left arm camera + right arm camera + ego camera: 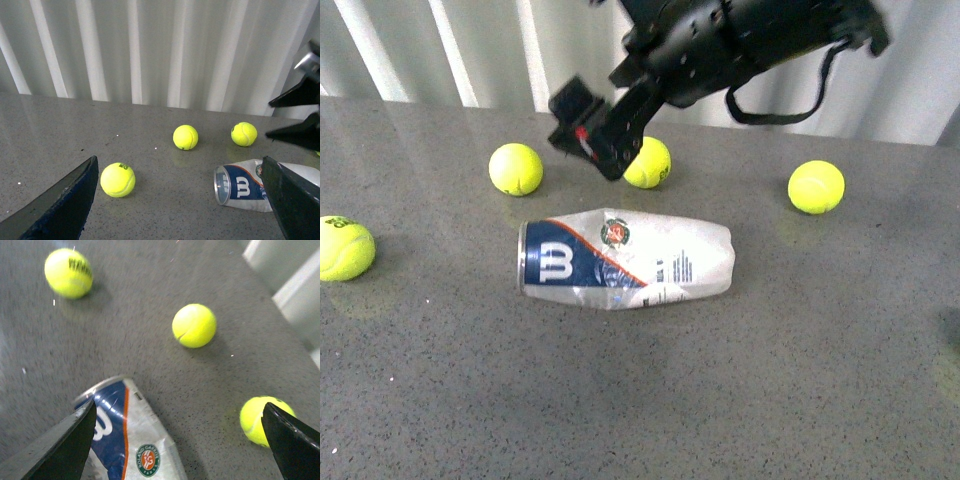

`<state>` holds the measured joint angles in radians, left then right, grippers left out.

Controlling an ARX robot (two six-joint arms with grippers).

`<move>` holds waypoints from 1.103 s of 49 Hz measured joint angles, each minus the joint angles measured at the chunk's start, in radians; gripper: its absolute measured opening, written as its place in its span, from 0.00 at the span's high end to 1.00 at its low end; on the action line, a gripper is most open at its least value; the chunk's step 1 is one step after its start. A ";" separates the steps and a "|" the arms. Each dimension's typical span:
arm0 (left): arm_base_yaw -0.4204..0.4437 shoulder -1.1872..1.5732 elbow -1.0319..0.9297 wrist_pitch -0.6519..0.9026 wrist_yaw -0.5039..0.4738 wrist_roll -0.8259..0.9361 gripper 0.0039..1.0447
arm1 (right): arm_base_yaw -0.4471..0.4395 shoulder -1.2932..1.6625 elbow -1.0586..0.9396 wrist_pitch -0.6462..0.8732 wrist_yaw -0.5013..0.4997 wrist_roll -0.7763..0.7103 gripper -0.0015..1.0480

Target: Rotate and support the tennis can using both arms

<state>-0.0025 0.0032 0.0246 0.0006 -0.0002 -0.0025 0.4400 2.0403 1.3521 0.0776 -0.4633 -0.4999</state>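
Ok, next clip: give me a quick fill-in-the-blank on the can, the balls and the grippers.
The can lies on its ___ on the table.
The front view shows ___ tennis balls.
The W on the can sits on a ___ band.
The left gripper and right gripper are both ___, holding nothing.
Missing words: side, four, blue, open.

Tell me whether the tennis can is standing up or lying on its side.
Lying on its side: the tennis can rests lengthwise on the table, with its label facing up and its body crumpled.
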 joint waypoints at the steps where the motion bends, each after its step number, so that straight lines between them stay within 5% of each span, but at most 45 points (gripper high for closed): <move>1: 0.000 0.000 0.000 0.000 0.000 0.000 0.06 | -0.006 -0.030 -0.023 0.019 0.010 0.050 0.07; 8: 0.000 0.000 0.000 0.000 0.000 0.000 0.06 | -0.089 -0.260 -0.236 0.122 0.269 0.443 0.07; 19: 0.000 0.000 0.000 0.000 0.000 0.000 0.06 | -0.108 -0.273 -0.282 0.122 0.299 0.574 0.07; 21: 0.000 0.000 0.000 0.000 -0.001 0.000 0.06 | -0.093 -0.270 -0.318 0.237 0.403 0.560 0.11; 23: 0.000 0.000 0.000 0.000 0.000 0.000 0.06 | -0.084 -0.276 -0.427 0.521 0.618 0.530 0.21; 26: 0.000 0.000 0.000 0.000 -0.001 0.000 0.06 | -0.098 -0.299 -0.541 0.718 0.726 0.518 0.31; 32: 0.000 0.000 0.000 0.000 -0.002 0.000 0.06 | -0.158 -0.399 -0.718 0.911 0.741 0.507 0.48; 43: 0.000 0.000 0.000 0.000 -0.002 0.000 0.06 | -0.251 -0.627 -1.001 0.961 0.641 0.503 0.96; 54: 0.000 0.000 0.000 0.000 0.000 0.000 0.06 | -0.321 -0.830 -1.160 0.927 0.583 0.500 0.97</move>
<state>-0.0025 0.0032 0.0246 0.0006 -0.0002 -0.0025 0.1192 1.2106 0.1925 1.0042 0.1196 0.0002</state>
